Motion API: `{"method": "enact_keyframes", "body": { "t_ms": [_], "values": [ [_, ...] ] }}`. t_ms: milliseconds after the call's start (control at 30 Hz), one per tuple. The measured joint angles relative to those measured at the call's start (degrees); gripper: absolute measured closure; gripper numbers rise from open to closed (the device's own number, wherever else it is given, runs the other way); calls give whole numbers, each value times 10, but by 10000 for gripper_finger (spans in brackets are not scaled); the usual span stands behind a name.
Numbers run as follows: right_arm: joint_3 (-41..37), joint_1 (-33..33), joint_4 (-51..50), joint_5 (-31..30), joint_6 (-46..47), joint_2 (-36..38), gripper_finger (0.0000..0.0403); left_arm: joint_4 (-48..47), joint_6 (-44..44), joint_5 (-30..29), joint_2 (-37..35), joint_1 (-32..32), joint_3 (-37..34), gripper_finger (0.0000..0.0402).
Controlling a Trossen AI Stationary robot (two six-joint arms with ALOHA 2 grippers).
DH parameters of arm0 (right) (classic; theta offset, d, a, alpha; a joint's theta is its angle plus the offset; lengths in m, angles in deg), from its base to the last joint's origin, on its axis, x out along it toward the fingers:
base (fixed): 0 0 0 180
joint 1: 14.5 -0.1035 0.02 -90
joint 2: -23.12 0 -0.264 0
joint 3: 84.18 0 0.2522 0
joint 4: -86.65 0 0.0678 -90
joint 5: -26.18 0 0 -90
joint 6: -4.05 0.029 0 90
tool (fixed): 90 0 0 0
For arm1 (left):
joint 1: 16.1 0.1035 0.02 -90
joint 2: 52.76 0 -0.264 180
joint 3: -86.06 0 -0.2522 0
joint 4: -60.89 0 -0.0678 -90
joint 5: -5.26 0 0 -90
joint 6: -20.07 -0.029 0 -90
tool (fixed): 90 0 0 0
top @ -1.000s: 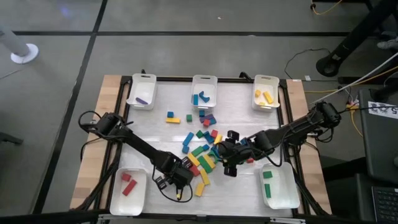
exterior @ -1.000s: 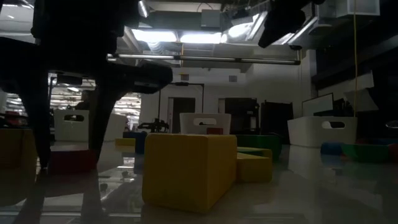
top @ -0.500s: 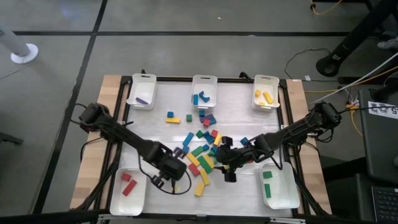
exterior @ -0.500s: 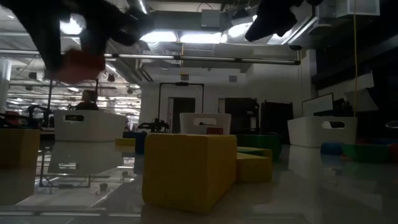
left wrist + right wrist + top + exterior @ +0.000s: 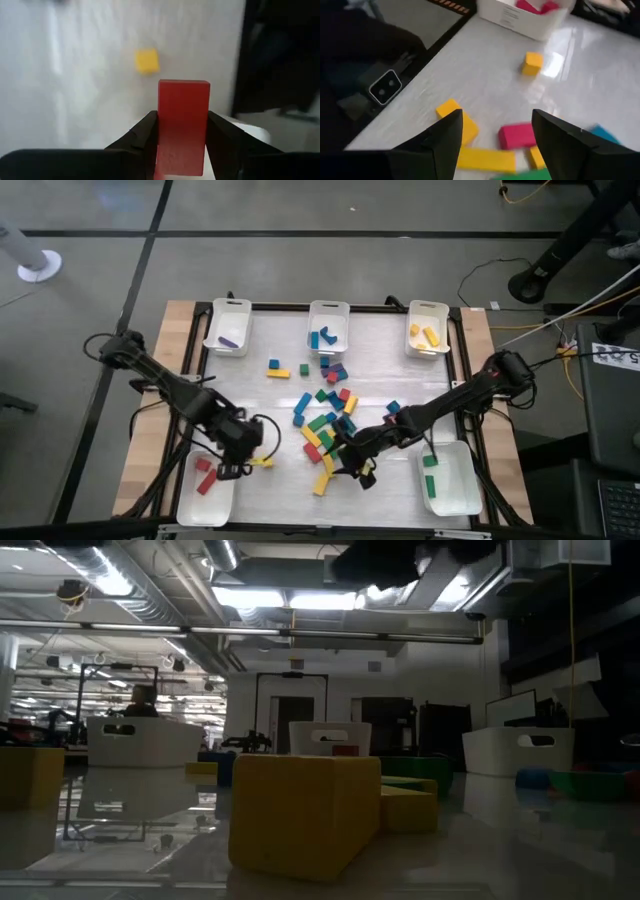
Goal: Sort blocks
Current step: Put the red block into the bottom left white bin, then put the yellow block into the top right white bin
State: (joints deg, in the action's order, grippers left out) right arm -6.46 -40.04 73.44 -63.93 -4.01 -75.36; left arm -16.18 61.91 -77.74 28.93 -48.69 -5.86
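Left gripper point(image 5: 182, 137) clamps a red block point(image 5: 183, 125) beside the near-left white tray point(image 5: 189, 498). Right gripper point(image 5: 496, 125), fingers spread and empty, hovers over loose blocks point(image 5: 322, 420) at table centre, apparently above a red one point(image 5: 517, 136).

Blocks point(image 5: 322, 420): small solid-coloured cubes and short bars in red, blue, green, yellow, heaped loosely at table centre. Red bar point(image 5: 182, 127) upright, clamped between left gripper point(image 5: 181, 134) fingers. Small yellow cube point(image 5: 264, 462) lying alone at 9 o'clock of the heap. Sorted already: purple at 11 o'clock, blue at 12, yellow at 1, red at 7, green at 5.
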Motion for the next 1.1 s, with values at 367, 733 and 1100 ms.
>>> {"method": "enact_keyframes", "body": {
  "t_ms": [367, 733, 1100],
  "values": [
    [0, 0, 22, 23, -74, -80, 166, -3, 325, 78, -9, -124, 0, 281],
    [0, 0, 71, 82, -74, -121, 166, -5, 550, 38, 21, -219, 0, 248],
    [13, 0, 119, 102, -75, -154, 166, -6, 539, 40, 94, -230, 0, 200]
  ]
}}
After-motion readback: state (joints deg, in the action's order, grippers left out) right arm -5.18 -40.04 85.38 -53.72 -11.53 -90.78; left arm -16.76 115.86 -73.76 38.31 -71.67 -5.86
